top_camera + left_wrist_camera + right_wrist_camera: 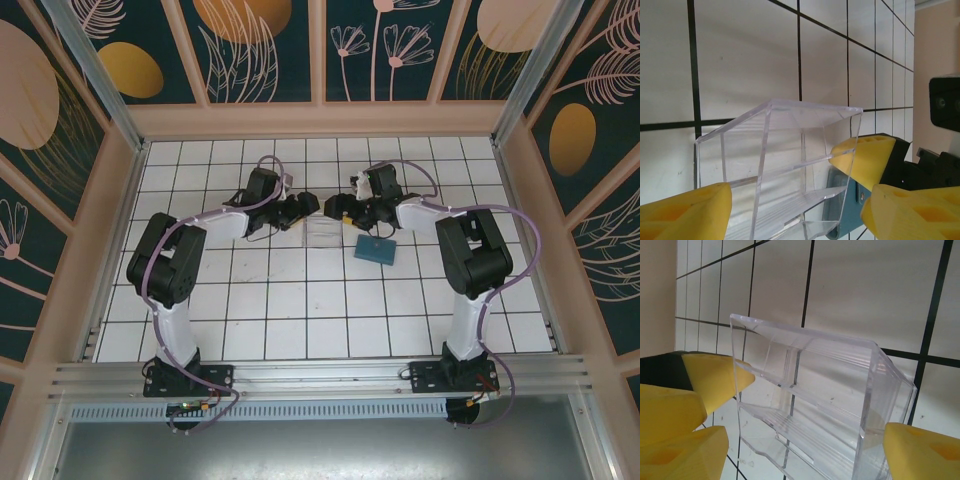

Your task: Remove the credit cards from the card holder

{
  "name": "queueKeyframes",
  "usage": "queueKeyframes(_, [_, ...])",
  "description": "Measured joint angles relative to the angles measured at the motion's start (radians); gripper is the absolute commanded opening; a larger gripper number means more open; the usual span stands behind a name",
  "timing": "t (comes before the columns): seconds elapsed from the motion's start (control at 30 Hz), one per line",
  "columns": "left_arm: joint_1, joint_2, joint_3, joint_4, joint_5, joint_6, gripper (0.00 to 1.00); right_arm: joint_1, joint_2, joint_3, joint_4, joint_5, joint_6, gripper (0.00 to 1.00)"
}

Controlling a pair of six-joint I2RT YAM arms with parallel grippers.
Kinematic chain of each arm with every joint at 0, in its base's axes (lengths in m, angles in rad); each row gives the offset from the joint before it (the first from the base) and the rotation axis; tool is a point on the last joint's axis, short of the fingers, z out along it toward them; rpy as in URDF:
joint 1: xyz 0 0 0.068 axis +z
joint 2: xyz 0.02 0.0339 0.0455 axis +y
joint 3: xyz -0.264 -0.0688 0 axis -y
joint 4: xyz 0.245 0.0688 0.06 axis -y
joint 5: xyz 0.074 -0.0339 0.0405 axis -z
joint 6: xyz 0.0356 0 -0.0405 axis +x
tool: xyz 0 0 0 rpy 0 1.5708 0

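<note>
The teal-blue card holder (pixel 375 250) lies flat and closed on the white tiles, right of centre. The left wrist view shows a strip of the card holder (pixel 854 207) behind the clear box. The credit cards are hidden. My left gripper (pixel 303 208) and right gripper (pixel 338 208) face each other, tips close together, just behind the box and left of the holder. The left gripper (pixel 797 215) is open, its yellow fingers either side of the box. The right gripper (pixel 805 455) is open too, also straddling the box. I cannot tell whether any finger touches it.
A clear plastic box (pixel 322 235) with inner shelves stands on the tiles between the grippers and is seen close up (pixel 785 165) (pixel 815 405). Wooden walls ring the tiled floor. Bare tiles (pixel 300 320) stretch toward the arm bases.
</note>
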Motion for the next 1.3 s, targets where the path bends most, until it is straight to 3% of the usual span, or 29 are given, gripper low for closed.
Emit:
queueKeyframes(0.63, [0.001,0.009,0.025,-0.071,-0.014,0.04,0.78,0.0,0.025,0.071,-0.074,0.014,-0.03,0.81])
queueKeyframes(1.0, [-0.01,-0.031,0.068,-0.172,-0.073,0.107,0.81,-0.007,-0.033,0.085,-0.219,0.196,-0.089,0.85])
queueKeyframes(1.3, [-0.011,-0.144,0.042,-0.198,-0.124,0.135,0.81,-0.122,-0.162,-0.089,-0.246,0.223,-0.15,0.85])
